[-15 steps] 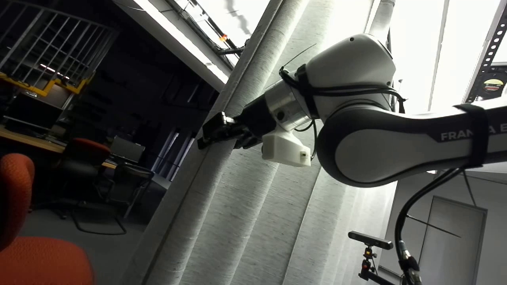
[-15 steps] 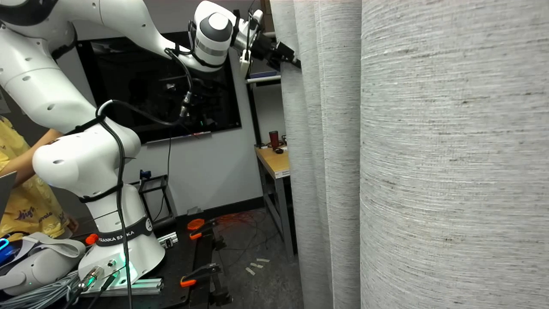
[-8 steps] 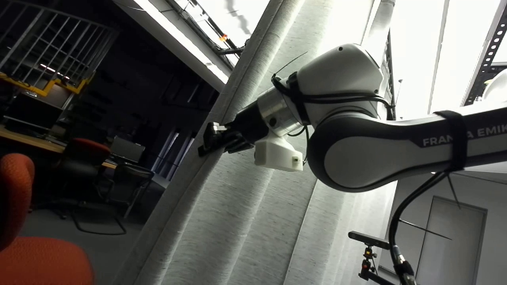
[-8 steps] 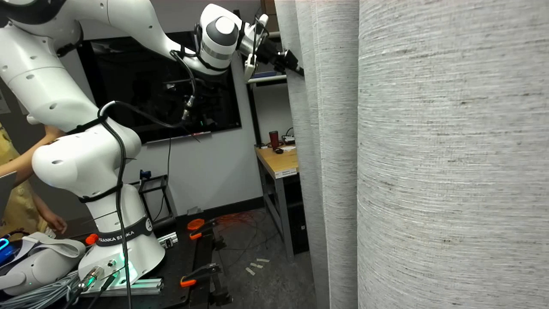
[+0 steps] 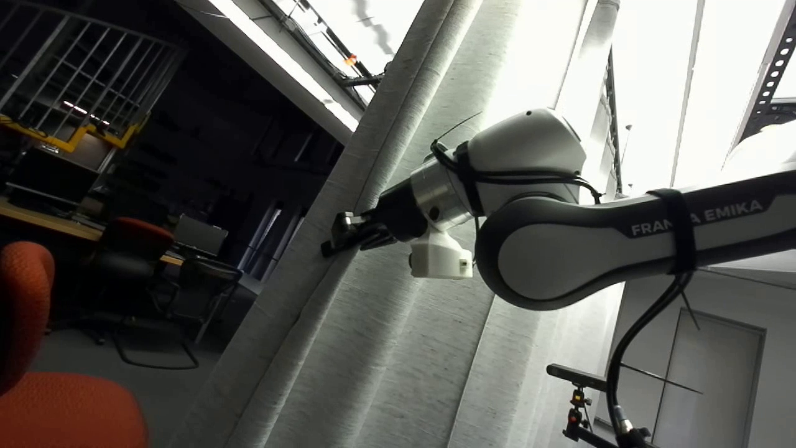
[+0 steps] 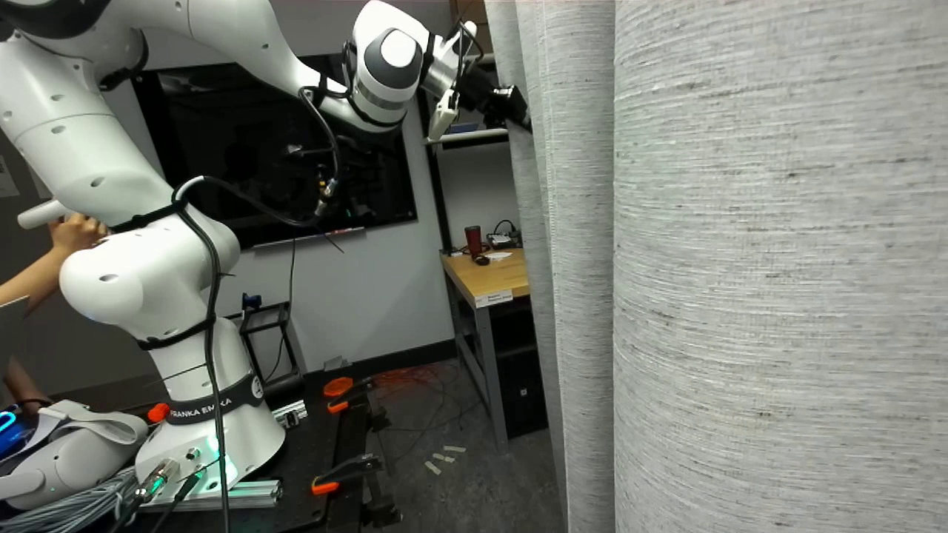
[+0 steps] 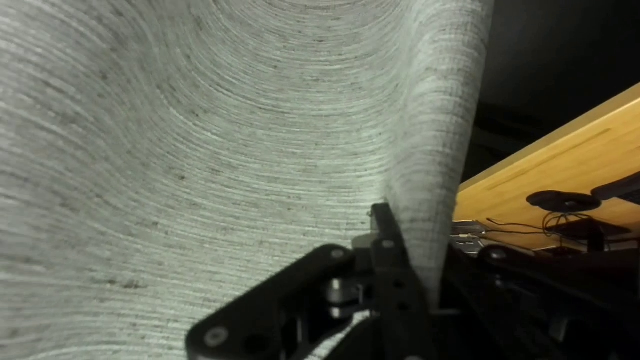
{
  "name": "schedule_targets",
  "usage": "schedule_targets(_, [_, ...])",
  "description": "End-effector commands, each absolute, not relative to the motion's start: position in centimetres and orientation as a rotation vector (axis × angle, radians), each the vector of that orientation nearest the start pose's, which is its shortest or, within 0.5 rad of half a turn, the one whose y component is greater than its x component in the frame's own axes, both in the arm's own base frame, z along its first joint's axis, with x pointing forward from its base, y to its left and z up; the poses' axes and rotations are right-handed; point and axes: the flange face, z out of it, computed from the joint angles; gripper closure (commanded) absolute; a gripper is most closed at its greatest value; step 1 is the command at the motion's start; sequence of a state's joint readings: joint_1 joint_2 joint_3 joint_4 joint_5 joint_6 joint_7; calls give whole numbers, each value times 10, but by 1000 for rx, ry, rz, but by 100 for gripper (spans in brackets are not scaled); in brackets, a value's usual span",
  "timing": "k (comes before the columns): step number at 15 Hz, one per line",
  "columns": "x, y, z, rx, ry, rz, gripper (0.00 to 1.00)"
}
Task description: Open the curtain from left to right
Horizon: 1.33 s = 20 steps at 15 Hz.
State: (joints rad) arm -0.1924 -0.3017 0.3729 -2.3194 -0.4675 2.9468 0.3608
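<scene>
The pale grey curtain [image 5: 398,336] hangs in tall soft folds, and its ribbed cloth [image 6: 740,281] fills the right of an exterior view. My gripper [image 5: 334,240] is at the curtain's free edge, high up, angled slightly downward. In the wrist view the edge fold of the curtain [image 7: 440,125] narrows down between the dark fingers [image 7: 387,235], so the gripper [image 7: 419,235] is shut on it. The finger behind the fold is mostly hidden by the cloth. My gripper [image 6: 515,107] also shows beside the curtain edge, its tips partly behind the fabric.
Past the curtain edge stands a wooden desk [image 6: 485,277] with a red cup [image 6: 473,241]. A wall screen [image 6: 296,155] is behind the arm. Black clamps [image 6: 348,470] line the base table. An orange chair [image 5: 68,404] and a small camera mount [image 5: 578,398] stand near the curtain.
My gripper has shut on the curtain's edge fold. In an exterior view, gripper and curtain edge have shifted right, uncovering more of the desk. The person at the left has moved.
</scene>
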Motion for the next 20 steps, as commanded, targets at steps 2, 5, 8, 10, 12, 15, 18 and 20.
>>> schedule_targets(2, [479, 106, 544, -2929, -399, -1479, 99])
schedule_targets(5, [471, 88, 549, -2968, -365, -1467, 99])
schedule_targets(8, [463, 71, 548, -2976, -325, -1448, 99])
schedule_targets(10, [457, 57, 551, -2992, -293, -1427, 99])
schedule_targets(12, [449, 40, 560, -2976, -259, -1423, 99])
schedule_targets(15, [440, 2, 562, -2983, -232, -1400, 99])
schedule_targets(18, [436, -47, 566, -3020, -217, -1366, 99])
schedule_targets(20, [430, -85, 567, -3053, -197, -1362, 99])
